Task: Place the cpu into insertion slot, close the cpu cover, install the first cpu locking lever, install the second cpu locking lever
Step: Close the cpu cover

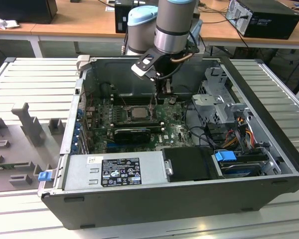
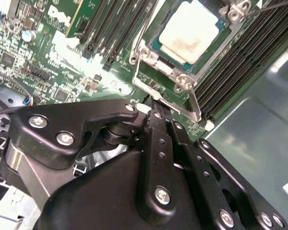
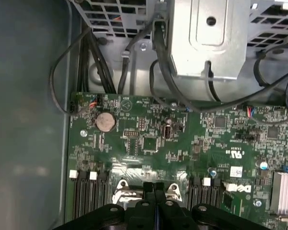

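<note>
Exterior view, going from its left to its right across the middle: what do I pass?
From the exterior view's left to its right: grey block → cpu → gripper → silvery drive cage.

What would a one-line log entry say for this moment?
cpu: in insertion slot | cpu cover: down around it | gripper: shut, low beside insertion slot | locking levers: cannot tell

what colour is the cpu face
The cpu is pale silver-beige; second wrist view shows it best.
</note>
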`<state>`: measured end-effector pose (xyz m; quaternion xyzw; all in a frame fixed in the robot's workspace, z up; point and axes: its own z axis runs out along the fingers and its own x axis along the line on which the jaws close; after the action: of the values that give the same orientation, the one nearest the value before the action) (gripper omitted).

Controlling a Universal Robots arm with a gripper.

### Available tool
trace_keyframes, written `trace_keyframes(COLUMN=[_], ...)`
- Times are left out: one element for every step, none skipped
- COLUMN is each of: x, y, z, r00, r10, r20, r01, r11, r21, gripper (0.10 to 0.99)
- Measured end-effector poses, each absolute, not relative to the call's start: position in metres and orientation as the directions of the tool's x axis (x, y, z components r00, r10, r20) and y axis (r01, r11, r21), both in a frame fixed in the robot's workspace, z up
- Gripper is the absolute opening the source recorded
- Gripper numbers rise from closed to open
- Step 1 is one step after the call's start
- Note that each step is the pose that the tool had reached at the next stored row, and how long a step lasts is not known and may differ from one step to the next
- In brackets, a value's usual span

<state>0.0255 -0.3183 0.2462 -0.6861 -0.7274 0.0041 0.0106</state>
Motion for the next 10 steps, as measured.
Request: trace_keyframes(x=[0.022, 0.018, 0.016, 0.014, 0.011, 0.009, 0.005, 0.002, 0.001, -0.001], y=[-0.318, -0.318, -0.318, -0.318, -0.318, -0.318, -0.318, -0.318, -0.318, -0.318], z=[0.246, 0.246, 0.246, 0.246, 0.246, 0.246, 0.246, 0.246, 0.246, 0.246], r00=[-0.058, -0.058, -0.058, -0.058, -0.058, -0.058, -0.058, -0.058, -0.058, -0.058], r10=[0.998, 0.998, 0.998, 0.998, 0.998, 0.998, 0.998, 0.998, 0.998, 0.998], r20=[0.01, 0.01, 0.01, 0.01, 0.01, 0.01, 0.01, 0.01, 0.01, 0.01], r01=[0.998, 0.998, 0.998, 0.998, 0.998, 0.998, 0.998, 0.998, 0.998, 0.998], r11=[0.059, 0.058, 0.059, 0.059, 0.058, 0.058, 0.059, 0.058, 0.058, 0.059], r21=[-0.02, -0.021, -0.021, -0.02, -0.02, -0.02, -0.021, -0.021, -0.02, -0.021], gripper=[0.106, 0.106, 0.106, 0.106, 0.106, 0.106, 0.106, 0.106, 0.106, 0.106])
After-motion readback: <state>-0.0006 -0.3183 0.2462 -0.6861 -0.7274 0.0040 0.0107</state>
